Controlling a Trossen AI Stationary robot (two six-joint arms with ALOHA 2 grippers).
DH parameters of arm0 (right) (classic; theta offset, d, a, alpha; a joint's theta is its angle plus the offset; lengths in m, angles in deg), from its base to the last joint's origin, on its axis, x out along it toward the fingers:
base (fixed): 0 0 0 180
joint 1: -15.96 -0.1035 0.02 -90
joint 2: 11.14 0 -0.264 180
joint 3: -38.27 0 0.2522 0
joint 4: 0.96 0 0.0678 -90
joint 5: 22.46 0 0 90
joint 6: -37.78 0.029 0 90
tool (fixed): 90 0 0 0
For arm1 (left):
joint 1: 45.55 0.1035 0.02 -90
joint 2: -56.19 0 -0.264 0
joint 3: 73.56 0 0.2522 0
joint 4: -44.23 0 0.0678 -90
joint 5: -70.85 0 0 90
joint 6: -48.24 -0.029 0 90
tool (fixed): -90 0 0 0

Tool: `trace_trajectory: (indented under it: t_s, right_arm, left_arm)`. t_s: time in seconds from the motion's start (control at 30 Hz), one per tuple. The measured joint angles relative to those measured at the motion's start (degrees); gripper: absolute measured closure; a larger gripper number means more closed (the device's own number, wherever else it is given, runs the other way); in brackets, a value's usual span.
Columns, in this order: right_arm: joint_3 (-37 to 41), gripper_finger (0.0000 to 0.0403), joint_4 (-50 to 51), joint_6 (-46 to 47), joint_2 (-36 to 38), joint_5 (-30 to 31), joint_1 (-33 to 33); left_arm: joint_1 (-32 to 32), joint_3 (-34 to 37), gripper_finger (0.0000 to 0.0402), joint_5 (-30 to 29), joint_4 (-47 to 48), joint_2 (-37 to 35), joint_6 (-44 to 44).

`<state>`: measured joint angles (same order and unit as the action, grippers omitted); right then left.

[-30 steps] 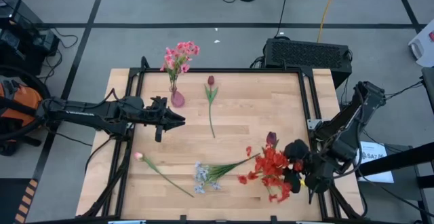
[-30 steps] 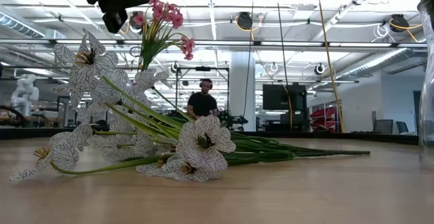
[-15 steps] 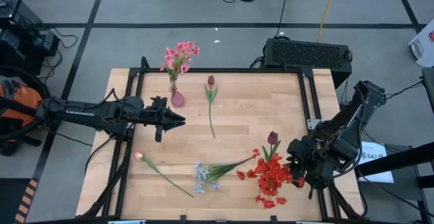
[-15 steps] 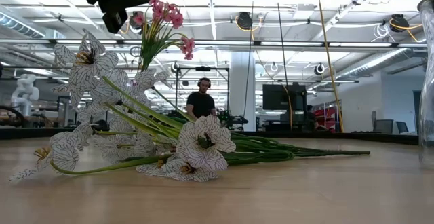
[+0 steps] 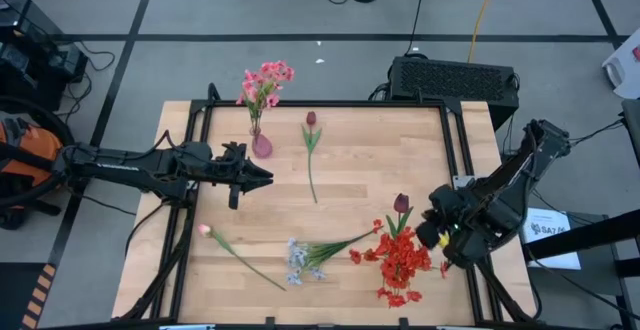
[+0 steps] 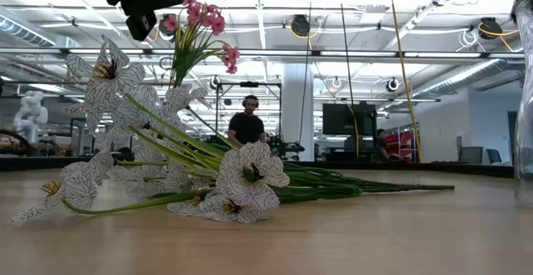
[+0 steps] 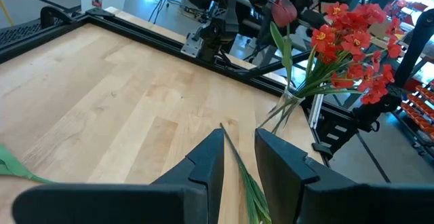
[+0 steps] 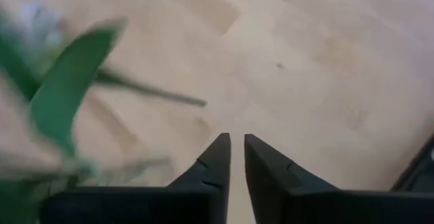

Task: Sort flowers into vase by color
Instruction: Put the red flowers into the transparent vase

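Our right gripper (image 5: pixel 437 238) hangs at the table's (image 5: pixel 370 160) right edge, fingers nearly pressed together, pinching nothing, just beside the red flowers (image 5: pixel 400 260) and a maroon tulip (image 5: pixel 401 206). Our left gripper (image 5: pixel 262 174), fingers close together and bare, waits near the vase (image 5: pixel 262 146) holding pink flowers (image 5: pixel 264 80)

Pink spray (image 5: pixel 264 82) upright in vase (image 5: pixel 262 146)
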<state>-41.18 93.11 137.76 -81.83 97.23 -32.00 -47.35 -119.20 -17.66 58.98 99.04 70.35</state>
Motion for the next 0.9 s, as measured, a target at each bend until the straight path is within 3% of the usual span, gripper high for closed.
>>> trace_trajectory:
  t_s: [0.1, 0.2, 0.33, 0.47, 0.67, 0.9]
  right_arm:
    - [0.9, 0.0393, 1.0, 5.5, 0.5, -2.3, 3.4]
    - [4.1, 0.0399, -3.4, 3.7, 2.2, -7.1, 7.3]
    - [12.7, 0.0402, -19.6, -6.5, 5.5, -8.6, 13.8]
    - [23.6, 0.0402, -31.5, -13.7, 9.7, -14.2, 21.5]
    - [34.6, 0.0402, -40.2, -23.4, 18.5, -17.8, 33.0]
    - [36.8, 0.0403, -44.5, -40.2, 26.1, -26.0, 47.3]
  left_arm:
    - [0.0, 0.0, 0.0313, 0.0, 0.0, 0.0, 0.0]
    - [0.0, 0.0, 0.0313, 0.0, 0.0, 0.0, 0.0]
    - [0.0, 0.0, 0.0313, 0.0, 0.0, 0.0, 0.0]
    - [0.0, 0.0, 0.0313, -0.3, 0.0, 0.0, 0.1]
    - [0.0, 0.0, 0.0313, -5.2, 0.8, 1.0, 4.4]
    - [0.0, 0.0, 0.0313, -12.4, 1.1, 2.9, 6.5]
